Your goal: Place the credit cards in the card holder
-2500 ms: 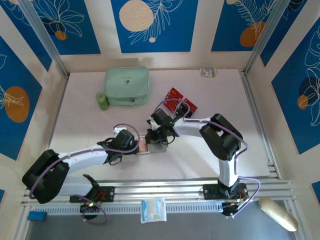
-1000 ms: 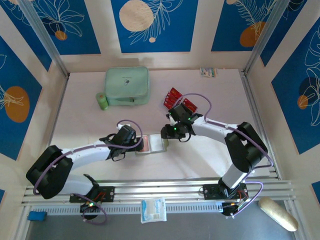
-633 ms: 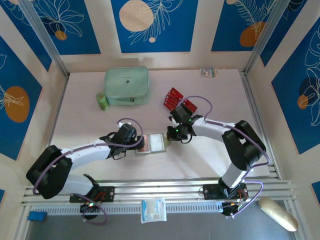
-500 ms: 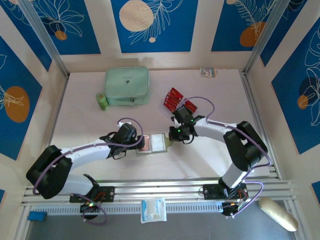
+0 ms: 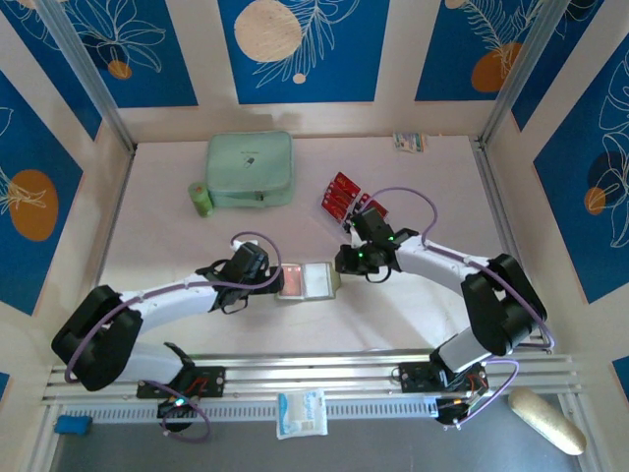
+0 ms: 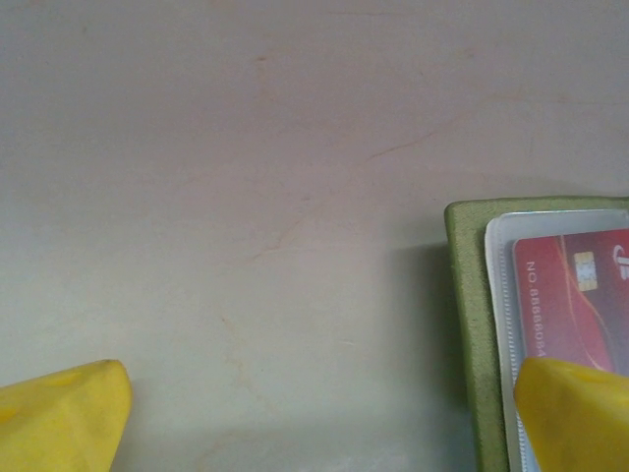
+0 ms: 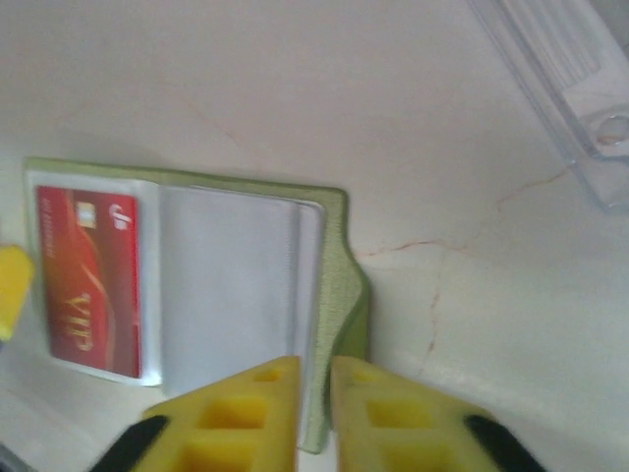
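The olive-green fold-over card holder [image 5: 316, 283] lies open on the pale desk [image 5: 177, 246], near the middle towards the near edge, with its silvery pockets facing up. A red credit card [image 7: 90, 280] sits in the clear pocket of the leaf at its 9 o'clock side. The card shows a gold chip, the letters "VIP" and a pale curled logo. The left wrist view reads "NO. 8888" along its edge before the digits run behind the yellow finger.

The left arm lies low across the desk from its base at 7 o'clock, with its elbow far out at 8 o'clock. The left hand [image 5: 272, 279] is at the holder's 9 o'clock edge. Its jaws are spread as wide as they go and grip nothing. One yellow finger [image 6: 575, 413] overlaps the card's corner.

The right arm bends at an elbow near 4 o'clock and reaches in toward 10 o'clock. The right hand [image 7: 314, 379] is at the holder's 3 o'clock edge with its jaws almost together. The edge of the pale leaf runs into the slit, and I cannot tell whether it is pinched.

At 1 o'clock from the holder lie loose red cards [image 5: 341, 195] beside a clear plastic tray [image 7: 555, 84]. At 11 o'clock lies a mint-green zip case [image 5: 251, 169].
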